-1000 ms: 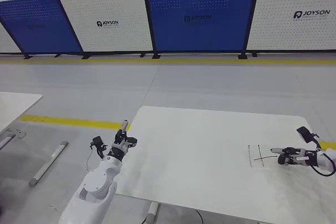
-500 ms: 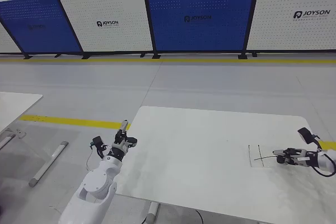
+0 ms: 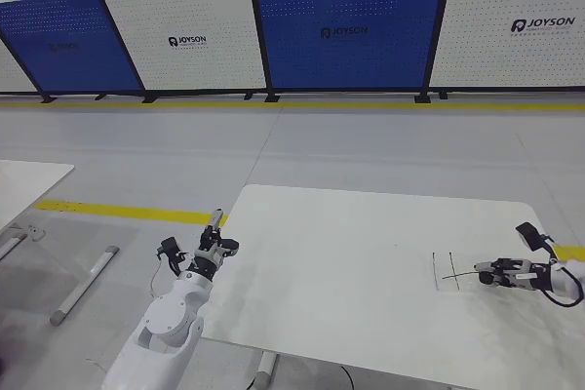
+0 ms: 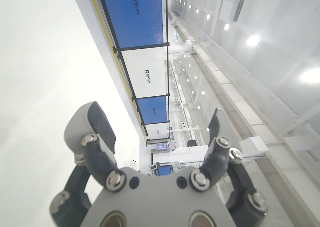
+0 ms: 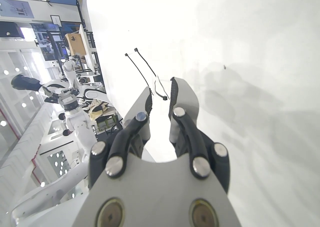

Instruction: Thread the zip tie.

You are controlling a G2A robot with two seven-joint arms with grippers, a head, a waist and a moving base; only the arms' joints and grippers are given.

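Note:
Three thin black zip ties lie on the white table [image 3: 351, 263] near its right end. Two long ones [image 3: 435, 271] [image 3: 451, 262] lie side by side. A third zip tie [image 3: 458, 276] lies across them, pointing toward my right gripper [image 3: 481, 268]. In the right wrist view this third zip tie [image 5: 160, 89] rests on the table just beyond the closing right gripper [image 5: 161, 91], in line with the gap and untouched by either finger. The long ties [image 5: 138, 70] [image 5: 146, 63] lie farther out. My left gripper [image 4: 156, 118] is open and holds nothing, at the table's left edge [image 3: 216, 222].
Between the two arms stretches bare white tabletop [image 5: 225, 25]. A second white table [image 3: 19, 185] stands off to the left across a floor marked with a yellow line [image 3: 117, 211]. Blue and white panels [image 3: 351, 44] close off the back.
The right gripper has shifted very slightly beside the zip ties. The left arm has kept still.

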